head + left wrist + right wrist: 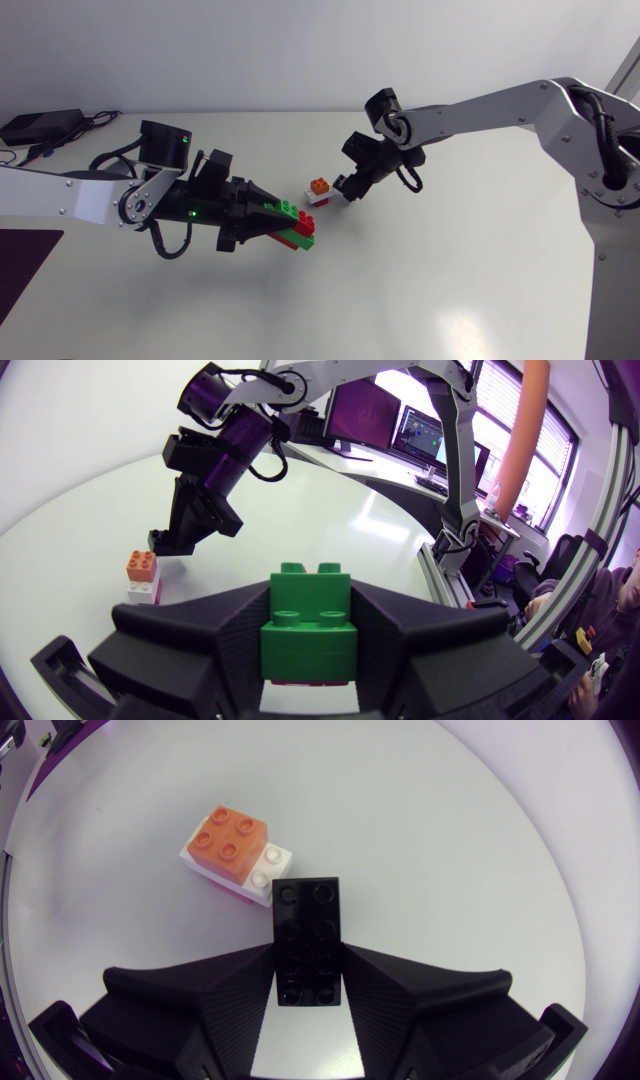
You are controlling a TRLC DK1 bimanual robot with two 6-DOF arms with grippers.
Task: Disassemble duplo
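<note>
By my judgement the job stood partly done; the model lay in three pieces near the middle of the tabletop (450,290), and two of them were not yet single bricks.

The left gripper (268,222) had its broad fingers closed from both sides on a stepped stack of green and red plastic bricks (298,226); in the left wrist view the top green brick (310,635) filled the gap between the fingers, with a sliver of red under it; this stack was held well clear of the tabletop.

The right gripper (347,188) was narrowed onto a black plastic brick (308,942), two studs wide and four long; it was clamped by its long sides, its far half jutting past the fingertips, and it was joined to nothing else; this piece I counted as separated.

Between the two grippers stood a small stack (232,850); it was a square orange brick on a wider white one, with a strip of pink under that; it stood just beside the black brick's far end, and neither gripper had hold of it.

What was left, as I judged it, was to pull the green and red layers apart and to split the small stack brick by brick.
</note>
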